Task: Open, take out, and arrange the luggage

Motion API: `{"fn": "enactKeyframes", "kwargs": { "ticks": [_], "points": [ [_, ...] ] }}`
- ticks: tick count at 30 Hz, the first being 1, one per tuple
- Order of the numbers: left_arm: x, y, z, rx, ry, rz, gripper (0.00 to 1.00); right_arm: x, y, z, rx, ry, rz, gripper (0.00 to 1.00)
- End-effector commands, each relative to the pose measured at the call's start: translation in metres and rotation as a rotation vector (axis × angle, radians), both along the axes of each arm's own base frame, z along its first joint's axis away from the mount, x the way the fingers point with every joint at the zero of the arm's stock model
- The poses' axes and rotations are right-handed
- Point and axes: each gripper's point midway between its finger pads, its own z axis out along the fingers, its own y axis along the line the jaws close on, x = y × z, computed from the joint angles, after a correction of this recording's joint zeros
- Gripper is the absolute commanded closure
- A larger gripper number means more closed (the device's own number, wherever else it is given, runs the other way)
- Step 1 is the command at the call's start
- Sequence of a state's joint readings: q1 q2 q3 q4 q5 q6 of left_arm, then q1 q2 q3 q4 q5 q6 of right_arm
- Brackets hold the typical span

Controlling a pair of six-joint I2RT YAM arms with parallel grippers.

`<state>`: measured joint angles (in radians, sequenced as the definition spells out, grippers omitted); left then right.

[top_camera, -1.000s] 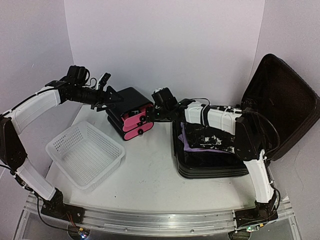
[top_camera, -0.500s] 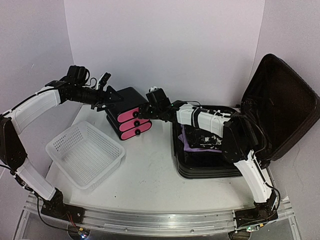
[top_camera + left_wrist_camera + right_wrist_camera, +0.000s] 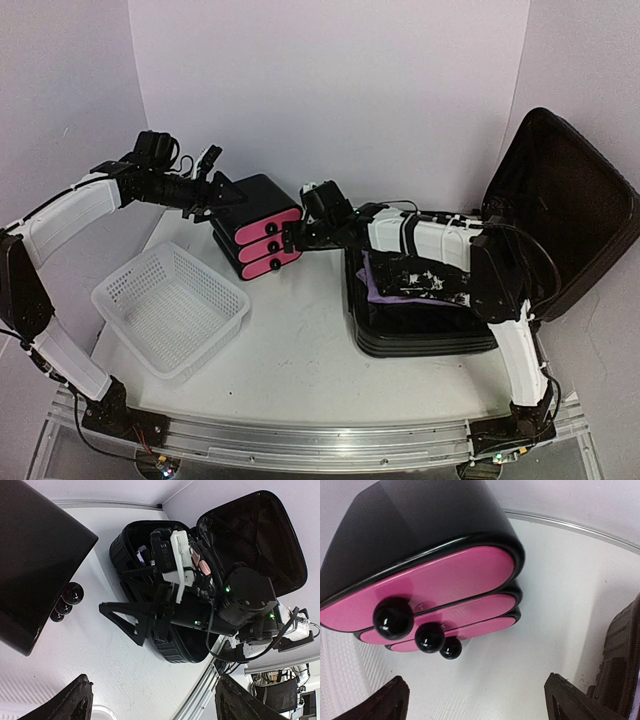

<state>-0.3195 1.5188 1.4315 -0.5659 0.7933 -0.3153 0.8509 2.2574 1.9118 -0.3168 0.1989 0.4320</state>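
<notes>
Overhead, whole basket (image 3: pixel 170 305), luggage (image 3: pixel 430 335) lid raised

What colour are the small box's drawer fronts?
Pink drawer fronts with black knobs; right wrist view shows best.

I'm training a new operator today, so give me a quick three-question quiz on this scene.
1. True or false: the black suitcase has its lid standing open.
2. How many pink drawers does the drawer box have? A two, B three, C four.
3. Fill in: the white mesh basket sits on the ___ arm's side of the table.
Key: 1 true; 2 B; 3 left.
</notes>
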Motion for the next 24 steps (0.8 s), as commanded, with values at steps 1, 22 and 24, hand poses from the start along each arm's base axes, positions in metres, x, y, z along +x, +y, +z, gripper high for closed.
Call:
{"fn": "enactKeyframes", "kwargs": {
  "ticks": [1,22,24],
  "points": [
    [-0.004,0.002,0.027,-0.040,-0.082,-0.005,0.15,-0.015,0.021,0.026,0.054,-0.052,0.102,0.04],
    [-0.006,0.002,0.031,-0.047,-0.088,-0.009,0.11,0.018,0.061,-0.016,0.178,-0.151,0.078,0.30],
    [-0.007,0.003,0.032,-0.048,-0.088,-0.009,0.11,0.020,0.061,-0.017,0.177,-0.154,0.073,0.31]
  ]
}}
